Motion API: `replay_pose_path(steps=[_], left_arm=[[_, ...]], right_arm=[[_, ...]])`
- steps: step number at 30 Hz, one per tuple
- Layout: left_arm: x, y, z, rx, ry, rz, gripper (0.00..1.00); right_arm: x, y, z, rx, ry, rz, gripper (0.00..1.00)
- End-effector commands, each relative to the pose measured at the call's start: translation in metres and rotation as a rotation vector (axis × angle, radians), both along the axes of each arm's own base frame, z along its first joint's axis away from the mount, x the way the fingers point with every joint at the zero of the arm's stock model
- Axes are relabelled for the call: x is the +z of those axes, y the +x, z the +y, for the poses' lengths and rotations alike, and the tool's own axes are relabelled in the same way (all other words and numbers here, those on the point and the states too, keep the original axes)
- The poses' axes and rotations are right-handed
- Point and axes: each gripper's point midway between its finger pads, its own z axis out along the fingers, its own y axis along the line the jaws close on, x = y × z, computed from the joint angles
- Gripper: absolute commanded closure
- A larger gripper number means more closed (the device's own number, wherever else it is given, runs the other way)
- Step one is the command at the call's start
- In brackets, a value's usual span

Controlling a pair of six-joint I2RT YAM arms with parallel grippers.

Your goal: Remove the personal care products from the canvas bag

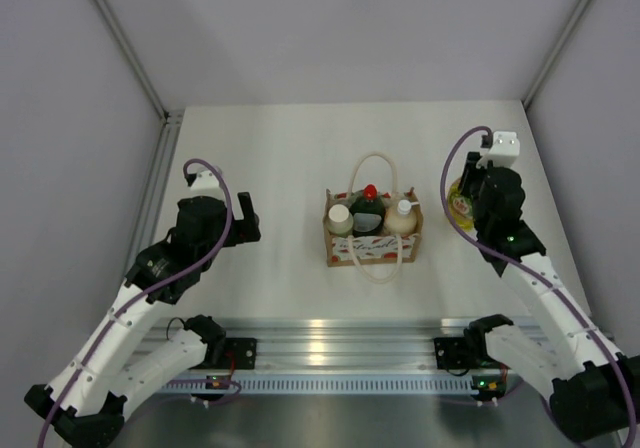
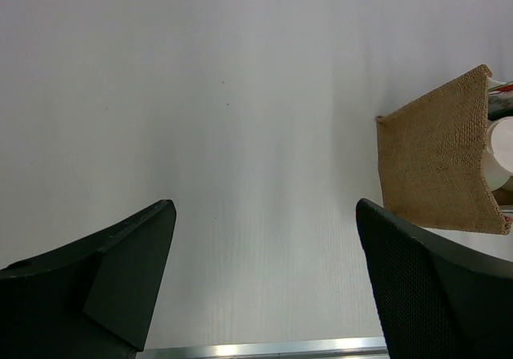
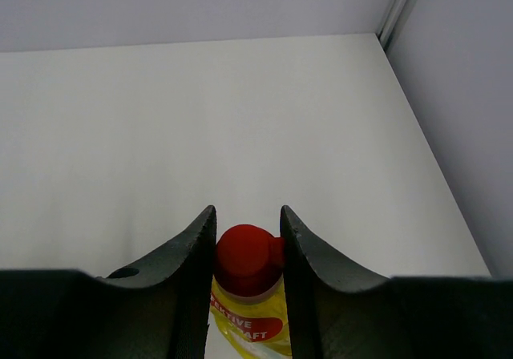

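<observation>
The yellow plastic bottle [image 3: 250, 327] carries a red patch on its label with white capital letters. Only the ends of two words show between the fingers, "…TIVE" and "…AFT". The rest is hidden. The small boxy tan canvas bag [image 1: 372, 250] has a white front band with a red pattern, and any writing there is too small to read.

The right gripper [image 3: 247, 229] is clamped on the yellow bottle at its red cap [image 3: 245, 259], one dark finger pressed to each side. In the top view the bottle [image 1: 457, 196] is out of the bag, just to its right, under the wrist. Whether its base touches the white table [image 1: 270, 148] cannot be told. The right arm stretches from its near-right base toward the far right, with the wrist bent over the bottle.

The left gripper [image 2: 264, 208] is spread wide over bare table and holds nothing. The left arm is folded with its elbow out to the left, and its gripper [image 1: 246, 218] points right toward the bag, well apart from it.

The bag stands mid-table with its cream rope handles [image 1: 376, 163] lying far and near. Three bottles stand in it in a row:
- On the left, a pale cylinder with a white cap [image 1: 340, 218].
- In the middle, a dark green bottle with a red cap [image 1: 368, 208].
- On the right, a cream bottle with a white nozzle [image 1: 402, 218].
</observation>
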Motion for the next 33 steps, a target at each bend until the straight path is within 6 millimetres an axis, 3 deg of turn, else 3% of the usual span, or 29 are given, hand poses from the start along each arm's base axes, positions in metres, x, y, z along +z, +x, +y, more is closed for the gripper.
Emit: replay_pose_path(steps=[1,2,13,22,23,24,26,30,33], left_arm=[[0.009,0.005,-0.005,-0.012,-0.024,-0.047,0.02],[0.008,0.005,-0.005,-0.012,-0.023,-0.046,0.02],[0.008,0.005,-0.006,-0.017,-0.024,-0.045,0.02],[0.009,0.005,-0.011,-0.046,-0.038,-0.048,0.02],[0.009,0.005,-0.011,-0.044,-0.037,-0.048,0.02],[0.009,0.005,-0.011,-0.043,-0.033,-0.048,0.02],[0.008,0.006,-0.011,-0.041,-0.033,-0.047,0.02],[0.007,0.005,-0.010,-0.041,-0.032,-0.044,0.02],[0.007,0.006,-0.011,-0.041,-0.031,-0.041,0.02]], right_arm=[[0.090,0.010,-0.005,-0.008,0.040,-0.387,1.00],[0.077,0.012,-0.006,-0.011,0.029,-0.375,1.00],[0.036,0.050,-0.019,-0.022,0.090,-0.354,1.00],[0.003,0.053,-0.025,-0.043,0.094,-0.292,0.99],[-0.001,0.053,-0.024,-0.042,0.095,-0.284,0.95],[-0.003,0.053,-0.024,-0.039,0.098,-0.280,0.74],[-0.011,0.052,-0.023,-0.034,0.104,-0.263,0.64],[-0.013,0.050,-0.021,-0.027,0.116,-0.248,0.33],[-0.006,0.047,-0.020,-0.024,0.124,-0.249,0.24]])
